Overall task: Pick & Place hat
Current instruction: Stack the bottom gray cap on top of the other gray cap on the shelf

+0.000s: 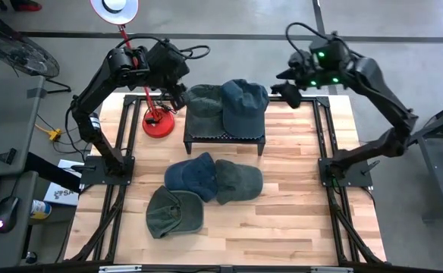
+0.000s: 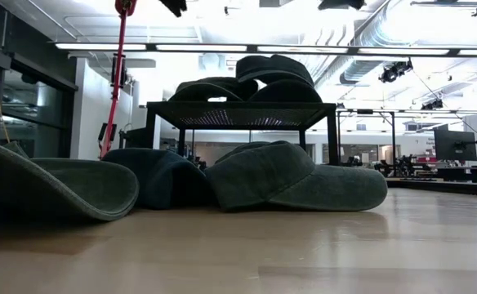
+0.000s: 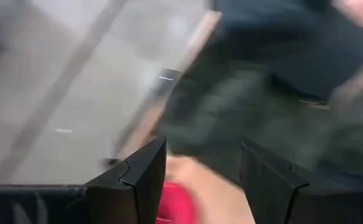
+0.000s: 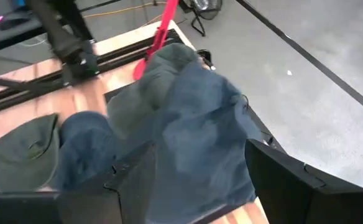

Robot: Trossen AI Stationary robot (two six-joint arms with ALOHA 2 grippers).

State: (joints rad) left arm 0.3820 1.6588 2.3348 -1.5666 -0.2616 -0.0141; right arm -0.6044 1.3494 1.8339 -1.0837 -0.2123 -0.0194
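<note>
The left gripper (image 1: 177,97) hangs above the bench's (image 1: 297,220) far left part, near the red stand (image 1: 158,121), fingers apart and holding nothing. Just right of it, a black rack (image 1: 225,136) carries a green hat (image 1: 203,108) and a blue hat (image 1: 243,102), the blue one overlapping the green. In front of the rack, three more hats (image 1: 206,178) lie touching on the bench. The right gripper (image 1: 288,92) hovers beside the rack's far right corner, released and empty.
</note>
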